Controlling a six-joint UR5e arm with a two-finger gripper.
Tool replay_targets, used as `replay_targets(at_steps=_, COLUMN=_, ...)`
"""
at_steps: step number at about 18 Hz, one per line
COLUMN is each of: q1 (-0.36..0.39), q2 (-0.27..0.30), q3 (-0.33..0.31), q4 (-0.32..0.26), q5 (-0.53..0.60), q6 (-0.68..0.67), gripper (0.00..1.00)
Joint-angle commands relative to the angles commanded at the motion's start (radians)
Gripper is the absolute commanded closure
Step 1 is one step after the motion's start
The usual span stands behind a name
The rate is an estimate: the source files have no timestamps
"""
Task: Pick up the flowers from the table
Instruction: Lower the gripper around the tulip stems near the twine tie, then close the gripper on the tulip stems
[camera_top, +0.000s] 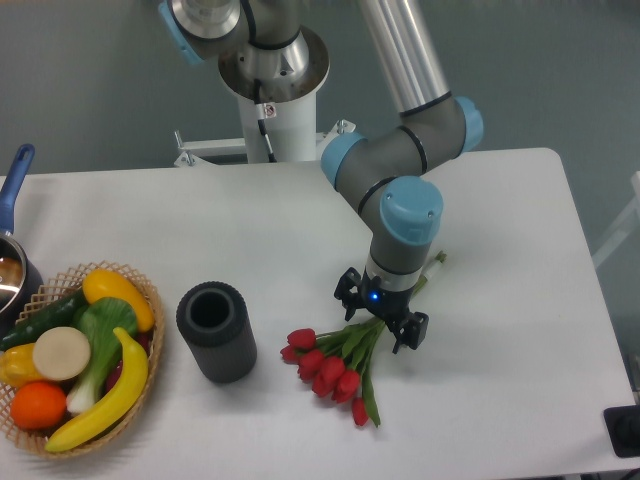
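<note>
Tool: my tool (380, 322) points down at the tabletop, right of frame centre, its two fingers spread apart on either side of the green stems, not closed on them.
Flowers: the flowers (335, 365) lie flat on the tabletop (500, 250), red buds toward the lower centre of the frame, stems running up and right beneath my tool.
Cylinder: a dark grey cylinder (216, 331) stands upright, left of the buds, apart from them.
Basket: a wicker basket (140, 290) at the lower left holds fruit and vegetables.
Pan: a blue-handled pan (12, 195) sits at the left edge.
</note>
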Motion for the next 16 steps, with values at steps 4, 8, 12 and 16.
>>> replay_targets(at_steps=4, q1=-0.002, q2=-0.008, q3=-0.003, q4=-0.002, q5=0.000, q6=0.000, gripper=0.00)
replay_targets(at_steps=8, q1=-0.005, q2=-0.026, q3=0.005, q4=0.000, q5=0.000, q6=0.002, gripper=0.00)
replay_targets(at_steps=12, q1=-0.005, q2=-0.029, q3=0.006, q4=0.000, q5=0.000, q6=0.002, gripper=0.00)
replay_targets(at_steps=16, q1=-0.012, q2=-0.031, q3=0.008, q4=-0.002, q5=0.000, q6=-0.005, gripper=0.02)
